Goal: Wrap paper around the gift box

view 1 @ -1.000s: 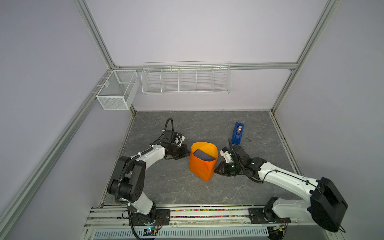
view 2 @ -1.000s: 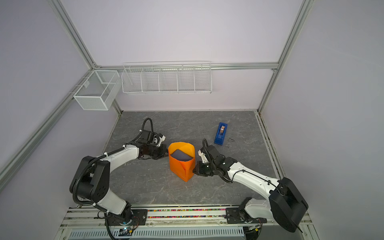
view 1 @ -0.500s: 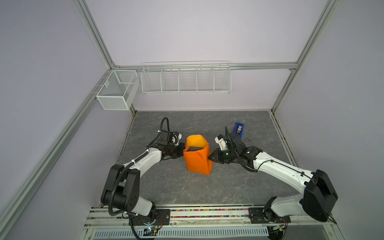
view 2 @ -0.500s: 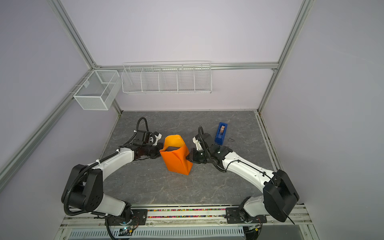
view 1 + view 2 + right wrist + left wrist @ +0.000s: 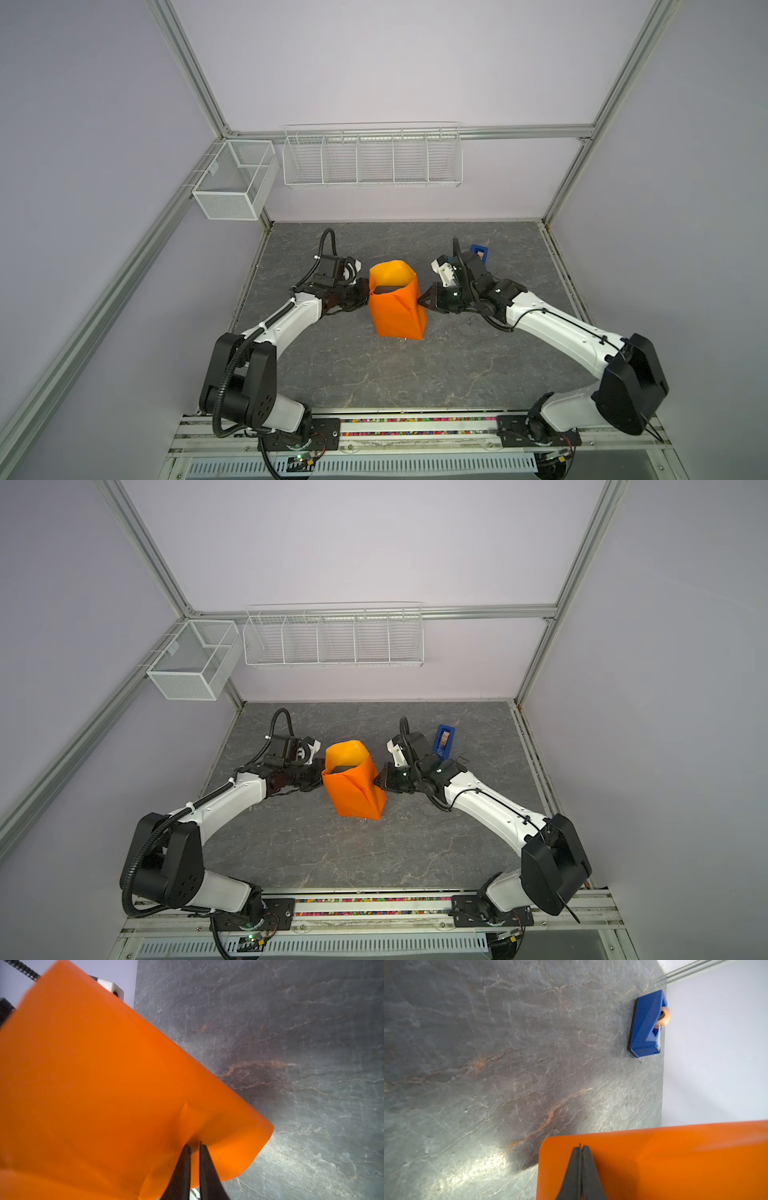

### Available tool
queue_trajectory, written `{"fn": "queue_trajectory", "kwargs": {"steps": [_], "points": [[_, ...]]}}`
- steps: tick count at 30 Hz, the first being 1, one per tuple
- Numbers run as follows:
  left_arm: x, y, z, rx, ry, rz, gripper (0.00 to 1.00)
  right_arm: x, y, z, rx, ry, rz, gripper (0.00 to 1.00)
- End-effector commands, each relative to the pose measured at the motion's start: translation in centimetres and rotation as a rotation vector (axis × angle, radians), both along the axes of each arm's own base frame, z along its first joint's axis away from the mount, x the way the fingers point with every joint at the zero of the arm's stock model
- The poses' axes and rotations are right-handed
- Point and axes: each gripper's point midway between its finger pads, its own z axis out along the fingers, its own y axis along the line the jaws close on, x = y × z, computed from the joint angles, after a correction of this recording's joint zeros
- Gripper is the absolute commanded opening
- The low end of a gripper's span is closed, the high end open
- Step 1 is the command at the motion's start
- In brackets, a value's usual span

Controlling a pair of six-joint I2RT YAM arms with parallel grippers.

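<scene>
The orange paper stands folded up into a tall U in mid-table in both top views. Down inside the fold, only a dark strip of the gift box shows. My left gripper is shut on the paper's left flap, its fingers pressed flat together against the sheet. My right gripper is shut on a pinched crease of the right flap, with a thin gap between the fingers.
A bright blue tape dispenser stands behind my right wrist, near the back right of the grey slate table. A wire rack hangs on the back wall and a mesh bin on the left wall.
My right gripper has moved toward the back of the table, and both grippers have lifted the paper's flaps. The sheet stands taller and narrower around the box. The right jaws have narrowed slightly.
</scene>
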Motion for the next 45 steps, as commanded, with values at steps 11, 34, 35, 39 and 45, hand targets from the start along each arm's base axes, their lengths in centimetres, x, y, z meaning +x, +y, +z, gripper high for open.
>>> {"fn": "queue_trajectory", "kwargs": {"steps": [11, 34, 35, 39, 45], "points": [[0.9, -2.8, 2.3, -0.06, -0.044, -0.07, 0.02, 1.8, 0.5, 0.7, 0.03, -0.057, 0.03, 0.12], [-2.4, -2.7, -6.0, 0.007, 0.096, -0.079, 0.01, 0.5, -2.3, -10.2, -0.147, 0.057, -0.011, 0.09], [-2.4, -2.4, -6.0, 0.023, 0.093, -0.075, 0.01, 0.6, -2.6, -9.8, -0.151, 0.046, -0.02, 0.1], [-2.1, -1.0, -5.1, 0.095, 0.057, -0.051, 0.03, 0.6, -3.8, -7.3, -0.153, -0.042, -0.039, 0.17], [-1.6, 1.1, -3.2, 0.151, -0.009, -0.023, 0.08, -0.3, -6.1, -4.5, -0.202, -0.177, -0.039, 0.37]]}}
